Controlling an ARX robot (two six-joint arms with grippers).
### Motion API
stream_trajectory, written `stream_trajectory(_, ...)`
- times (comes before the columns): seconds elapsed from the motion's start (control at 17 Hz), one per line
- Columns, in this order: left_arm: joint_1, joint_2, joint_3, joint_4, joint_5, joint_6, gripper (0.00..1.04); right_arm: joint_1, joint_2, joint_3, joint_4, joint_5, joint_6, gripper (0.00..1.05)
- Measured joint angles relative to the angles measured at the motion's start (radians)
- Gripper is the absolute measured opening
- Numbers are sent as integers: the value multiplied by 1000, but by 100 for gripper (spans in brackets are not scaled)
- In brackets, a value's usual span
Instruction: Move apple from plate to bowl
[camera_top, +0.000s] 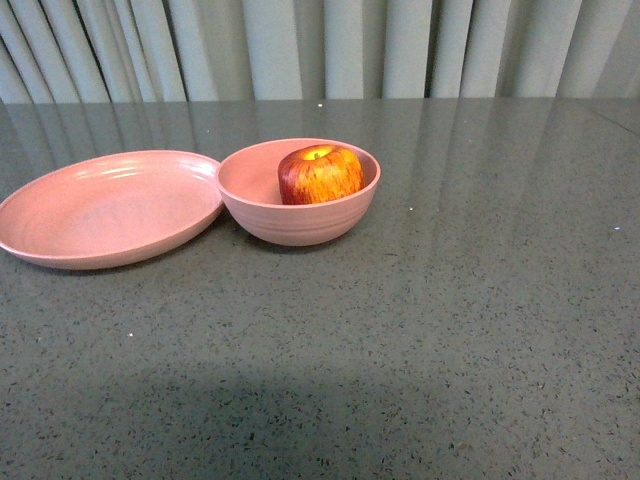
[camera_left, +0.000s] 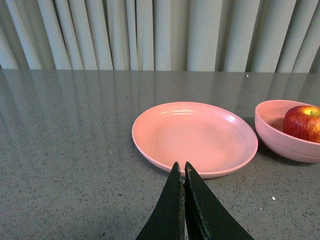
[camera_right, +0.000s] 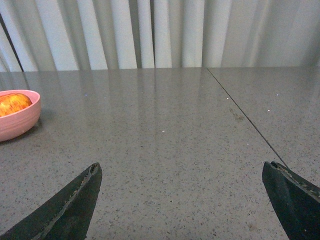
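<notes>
apple (camera_top: 320, 175) in bowl (camera_top: 298, 222), plate (camera_top: 105, 215) left

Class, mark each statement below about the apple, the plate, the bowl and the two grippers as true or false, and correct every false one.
1. The apple sits inside the bowl. True.
2. The plate holds a second apple. False: nothing lies on the plate.
3. In the front view, the plate lies to the right of the bowl. False: it lies to the bowl's left, their rims close together.
4. The left gripper is shut, its fingertips together. True.
5. The right gripper is clamped on the apple. False: its jaws stand wide apart over the bare table, holding nothing.
</notes>
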Motion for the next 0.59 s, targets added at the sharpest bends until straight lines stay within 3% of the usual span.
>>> stream_trajectory(0.59, 0, -204, -69, -116, 1, 0, 1, 0, 0, 0, 0, 0, 0, 98)
